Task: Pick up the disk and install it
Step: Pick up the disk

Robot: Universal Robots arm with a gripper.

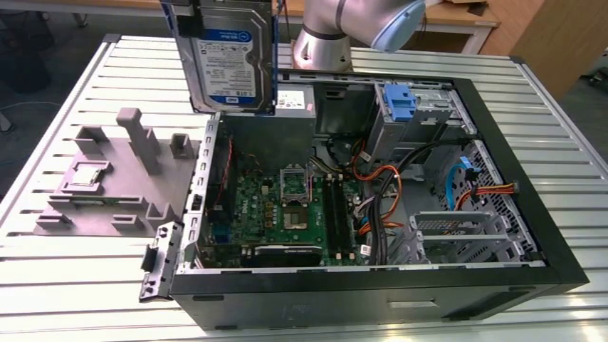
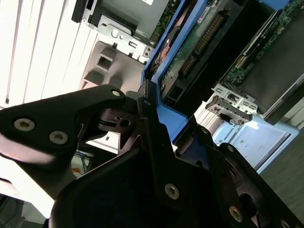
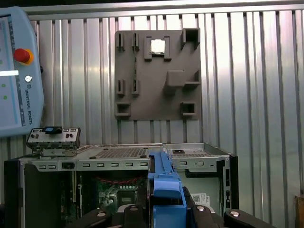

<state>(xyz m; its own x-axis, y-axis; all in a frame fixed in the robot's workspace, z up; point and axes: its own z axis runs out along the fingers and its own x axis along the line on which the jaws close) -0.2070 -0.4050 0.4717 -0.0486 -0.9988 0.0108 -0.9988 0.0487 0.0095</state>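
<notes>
Your gripper [image 3: 166, 211] jaws pinch the disk [image 1: 228, 60] by its blue rail, above the case [image 1: 380, 285]. That thin hold could slip and drop it onto the motherboard [image 1: 275, 206].

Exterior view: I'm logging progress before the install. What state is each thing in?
Disk: held upright in the air, not installed.
Gripper: shut on the disk's blue rail.
Computer case: on its side, open.
Grey holder: on the table, chip seated.
</notes>
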